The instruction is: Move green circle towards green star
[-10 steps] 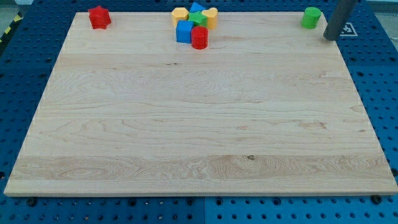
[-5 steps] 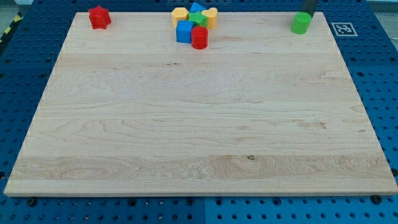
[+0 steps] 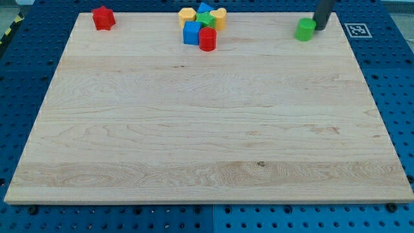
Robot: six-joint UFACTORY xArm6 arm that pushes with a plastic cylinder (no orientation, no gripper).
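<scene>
The green circle (image 3: 305,30) stands near the view's top right on the wooden board (image 3: 207,129). My tip (image 3: 319,27) touches the circle's right side. The green star (image 3: 206,19) sits in a cluster at the view's top centre, far to the left of the circle. It is partly hidden among the other blocks of the cluster.
Around the star are a yellow block (image 3: 187,15), another yellow block (image 3: 218,17), a blue block (image 3: 191,33), a blue block behind (image 3: 204,8) and a red cylinder (image 3: 207,39). A red block (image 3: 102,18) stands at the top left. A marker tag (image 3: 356,30) lies off the board's right.
The green circle has slid left and slightly down, from the top right corner. My tip has moved from the circle's right to close behind it, following it left.
</scene>
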